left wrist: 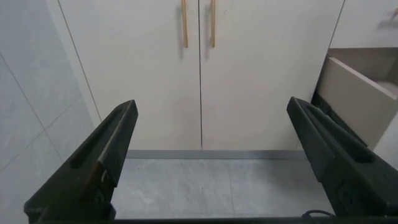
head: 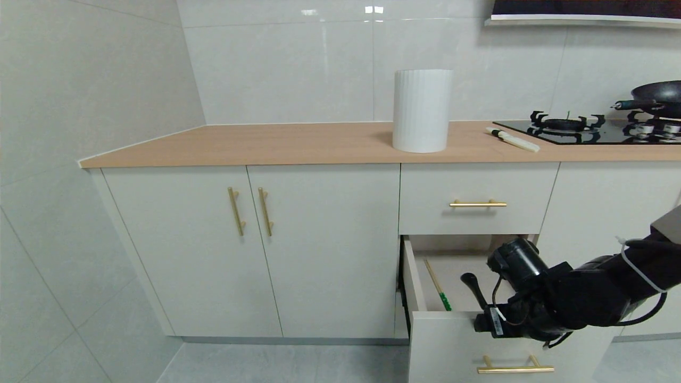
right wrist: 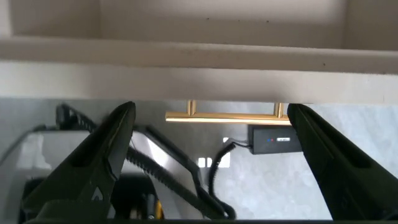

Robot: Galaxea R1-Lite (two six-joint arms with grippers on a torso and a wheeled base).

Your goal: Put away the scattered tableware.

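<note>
The lower drawer stands pulled out, and a pair of wooden chopsticks with green tips lies along its left side. A slim black piece rises by the drawer front; I cannot tell if it is a utensil or a finger. My right gripper hangs at the top edge of the drawer front, open and holding nothing, above the gold handle. A white-handled knife lies on the wooden counter. My left gripper is open and empty, low before the cabinet doors.
A tall white ribbed container stands on the counter. At the far right are a black gas hob and a wok. The upper drawer is closed. The tiled wall closes the left side; grey floor lies below.
</note>
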